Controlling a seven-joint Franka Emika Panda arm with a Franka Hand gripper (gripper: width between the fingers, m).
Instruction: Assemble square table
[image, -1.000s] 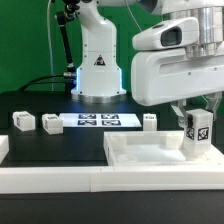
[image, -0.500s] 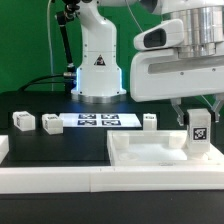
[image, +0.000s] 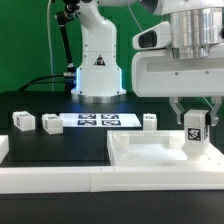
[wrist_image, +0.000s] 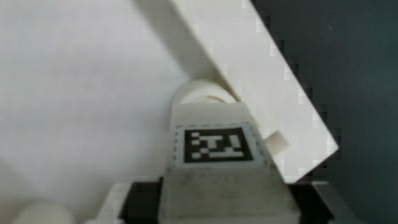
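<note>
Tabletop first: the big white square slab lay flat against the barrier rail, probably so it could not slide while legs went in. At its corner on the exterior view's right, the gripper had its jaws part-closed around one leg, held upright, seemingly for fitting. Three spare legs waited beside the marker board. No writing was readable, only black-and-white square tags and a triangle mark on the robot's base.
</note>
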